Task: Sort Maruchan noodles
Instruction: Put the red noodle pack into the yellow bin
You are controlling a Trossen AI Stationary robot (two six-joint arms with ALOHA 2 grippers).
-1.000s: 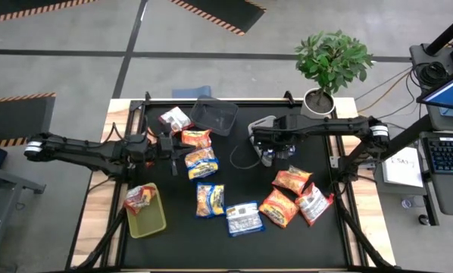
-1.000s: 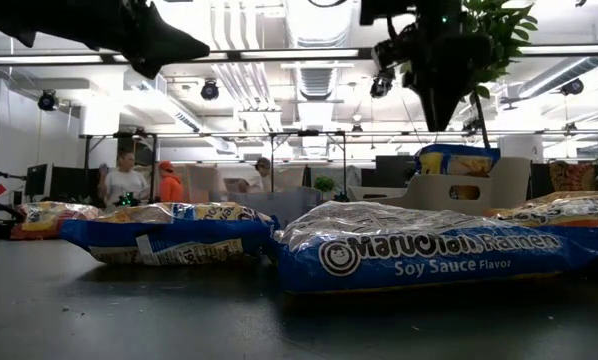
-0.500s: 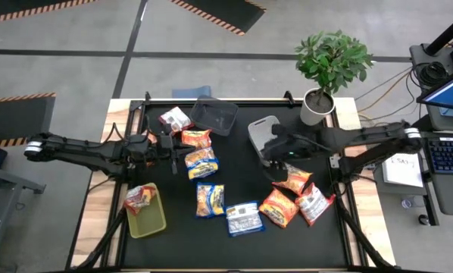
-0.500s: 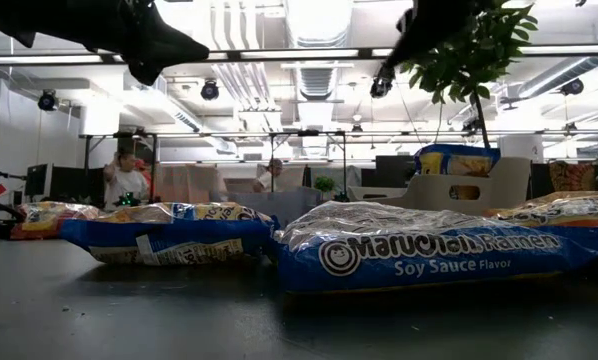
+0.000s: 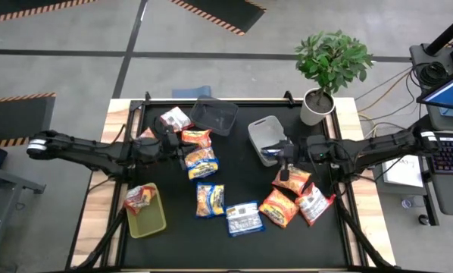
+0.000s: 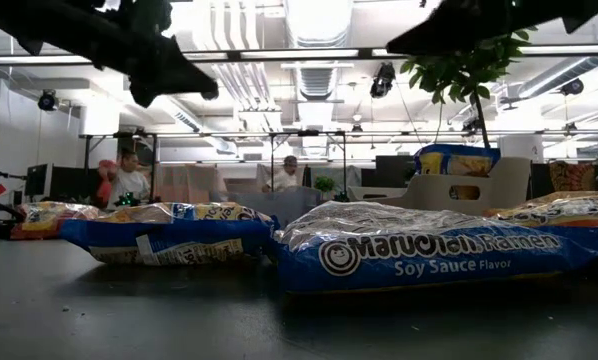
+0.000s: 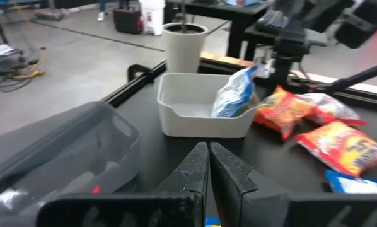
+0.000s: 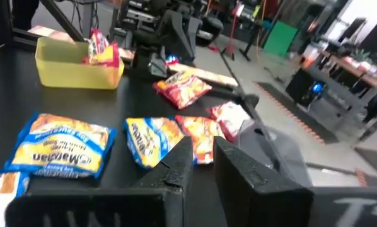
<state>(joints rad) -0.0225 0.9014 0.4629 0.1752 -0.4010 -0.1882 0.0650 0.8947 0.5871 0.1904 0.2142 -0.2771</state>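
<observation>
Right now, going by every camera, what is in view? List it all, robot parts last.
orange crinkly plastic ramen packets: four, orange, one at the left by the left arm, one centre-left, two on the right of the table
blue-and-yellow packets: two, table centre
blue-and-white soy sauce packet: one, near edge
red-and-white packets: two, far left and near right
yellow-green plastic bin: one, near left, holding an orange-red packet
light grey bin: one, centre-right, holding a blue packet
dark grey bin: one, far centre
potted plant: one, green, far right
left gripper: shut, centre-left
right gripper: over the right-hand packets
</observation>
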